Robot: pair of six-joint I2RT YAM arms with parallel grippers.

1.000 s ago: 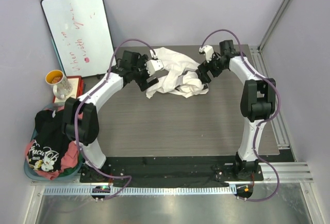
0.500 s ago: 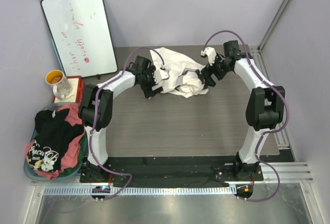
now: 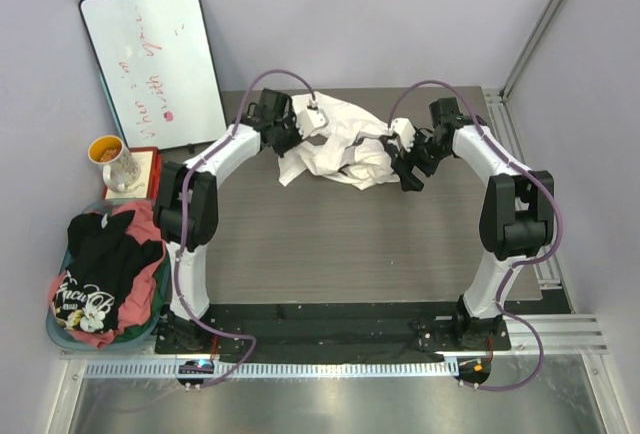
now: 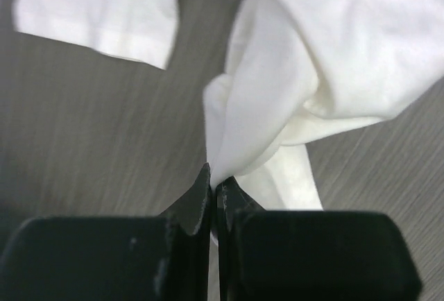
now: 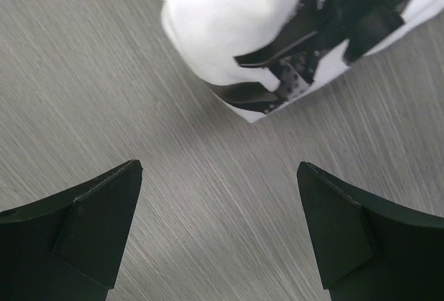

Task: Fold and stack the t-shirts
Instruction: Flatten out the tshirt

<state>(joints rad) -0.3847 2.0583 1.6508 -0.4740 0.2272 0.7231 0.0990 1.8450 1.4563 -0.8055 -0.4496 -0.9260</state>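
White t-shirt point(image 3: 340, 149) lies crumpled at the far middle of our table point(image 3: 350, 244), with part of its black chest graphic point(image 5: 312, 30) showing at the right-hand edge of the heap. Our left gripper point(image 4: 214, 188) has its fingers pressed together on a pinched fold of the white fabric at the heap's left side, and the cloth rises out of the tips. Our right gripper point(image 5: 218, 170) is over bare tabletop just beside the printed corner of the shirt. Its fingers are spread wide apart with nothing between them, and they are clear of the cloth. We see the black t-shirt point(image 3: 100, 254) with pale lettering lying on the pink-red t-shirt point(image 3: 140, 222) in the teal-rimmed basket point(image 3: 130, 335), off the table's near left corner. A whiteboard point(image 3: 155, 64) leans at the far left, and a mug point(image 3: 115, 159) stands near it
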